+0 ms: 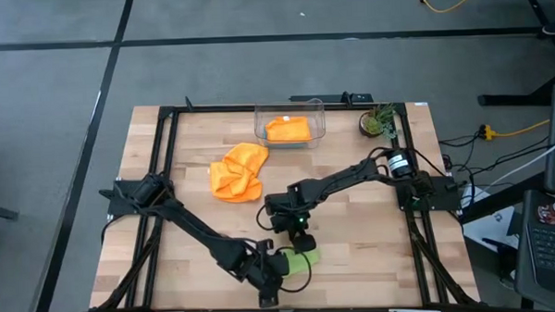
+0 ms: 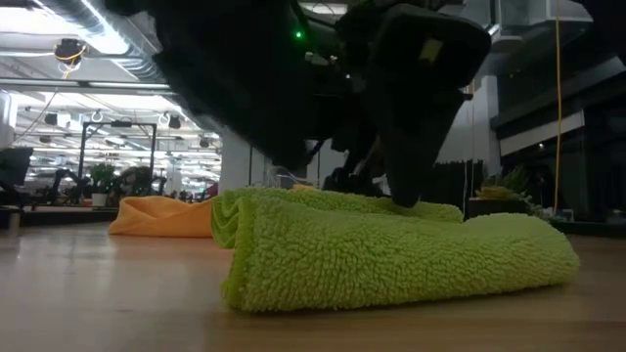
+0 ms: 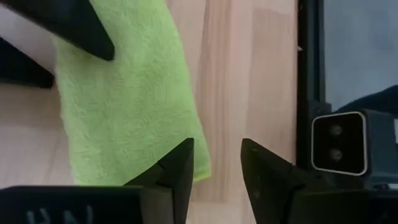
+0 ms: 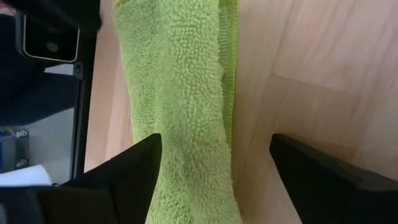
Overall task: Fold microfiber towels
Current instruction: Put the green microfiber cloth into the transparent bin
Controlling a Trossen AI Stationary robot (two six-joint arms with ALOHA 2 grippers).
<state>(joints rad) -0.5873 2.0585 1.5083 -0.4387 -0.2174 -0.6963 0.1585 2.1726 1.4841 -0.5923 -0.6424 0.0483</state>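
Judging by how things lie, we are partway through: the lime green towel (image 1: 301, 259) sits folded into a narrow, layered strip at the near edge of the table (image 1: 355, 246), roughly in the middle; one orange towel (image 1: 288, 130) rests folded inside the clear plastic bin (image 1: 319, 119) at the far side, and a second orange towel (image 1: 238, 171) lies crumpled and unfolded on the wood between bin and arms. We see no teal towel in any view, so we cannot say where it stands. What looks left to us is the crumpled orange one, and perhaps a last tidy or a move of the green one. Our right gripper (image 4: 214, 171) hangs directly over the green towel with its fingers spread wide, one finger above the cloth and one above bare wood, holding nothing. Our left gripper (image 3: 217, 165) is at the near end of the same towel, fingers parted about halfway, with only a corner of cloth under one finger (image 3: 180, 168) and nothing visibly pinched. From the low view the towel is a flat doubled roll with its folded edge toward the camera. Its long axis seems to run mostly left to right along the near edge, slightly angled, though the arms cover much of it from above.
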